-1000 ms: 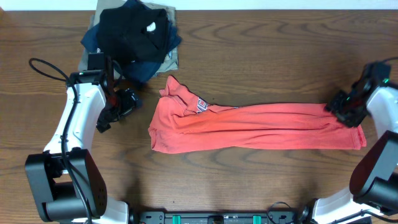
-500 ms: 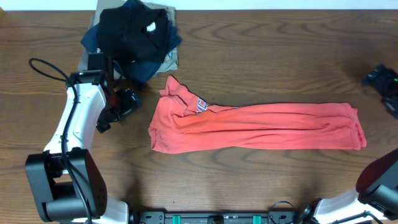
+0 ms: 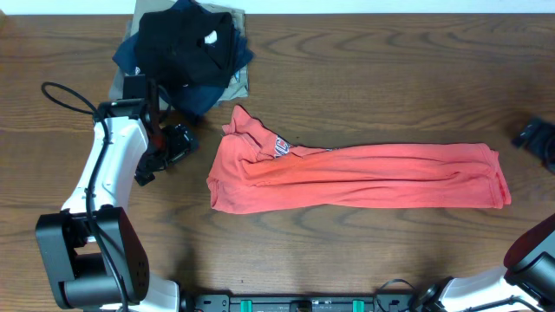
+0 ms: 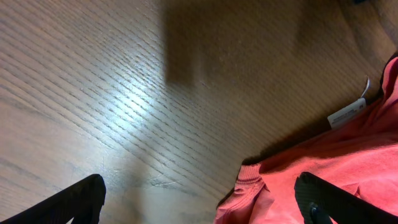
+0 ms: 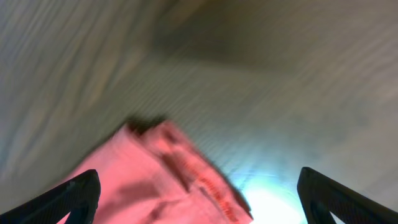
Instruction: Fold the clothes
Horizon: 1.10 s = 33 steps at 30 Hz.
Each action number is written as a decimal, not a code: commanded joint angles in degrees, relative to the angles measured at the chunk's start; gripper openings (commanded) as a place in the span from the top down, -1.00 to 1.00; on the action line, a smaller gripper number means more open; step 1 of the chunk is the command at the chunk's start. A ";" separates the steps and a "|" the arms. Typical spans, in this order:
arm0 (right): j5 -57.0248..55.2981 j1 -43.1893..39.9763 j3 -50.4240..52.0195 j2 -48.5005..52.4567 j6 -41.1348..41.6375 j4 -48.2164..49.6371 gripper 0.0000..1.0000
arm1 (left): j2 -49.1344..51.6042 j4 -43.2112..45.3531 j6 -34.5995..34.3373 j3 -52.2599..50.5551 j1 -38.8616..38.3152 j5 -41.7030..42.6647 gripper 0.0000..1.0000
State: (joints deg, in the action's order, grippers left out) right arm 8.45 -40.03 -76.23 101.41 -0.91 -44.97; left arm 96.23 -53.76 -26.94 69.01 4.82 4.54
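Currently | your left gripper [image 4: 199, 202]: jaws apart, empty, T-shirt [image 4: 329, 165] just beside it | your right gripper [image 5: 199, 196]: jaws apart, empty, T-shirt corner near it

Wooden table [image 3: 364, 69]: T-shirt [image 3: 364, 178], garment pile [image 3: 182, 52]

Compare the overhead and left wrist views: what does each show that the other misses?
Only overhead: the full length of the red-orange T-shirt, the pile of dark garments and the right gripper at the picture's edge. Only left wrist: a small white tag at the shirt's edge. Both: part of the shirt, the wooden table and the open left gripper.
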 commanded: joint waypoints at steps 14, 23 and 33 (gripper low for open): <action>10.45 -1.05 6.60 0.92 -17.38 2.97 -0.99 | 0.35 -0.17 0.76 -0.57 0.07 0.17 -0.96; 14.56 -1.62 6.60 9.27 -17.14 1.66 -0.98 | 0.33 -0.17 0.76 -0.57 0.07 0.17 -0.96; 12.90 -1.68 6.60 13.46 -16.96 1.90 -0.99 | 0.35 -0.17 0.76 -0.57 0.09 0.17 -0.96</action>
State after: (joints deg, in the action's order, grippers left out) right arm 21.41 -41.43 -70.35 111.63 -17.47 -42.68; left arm 96.23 -53.76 -26.94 68.99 4.82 4.56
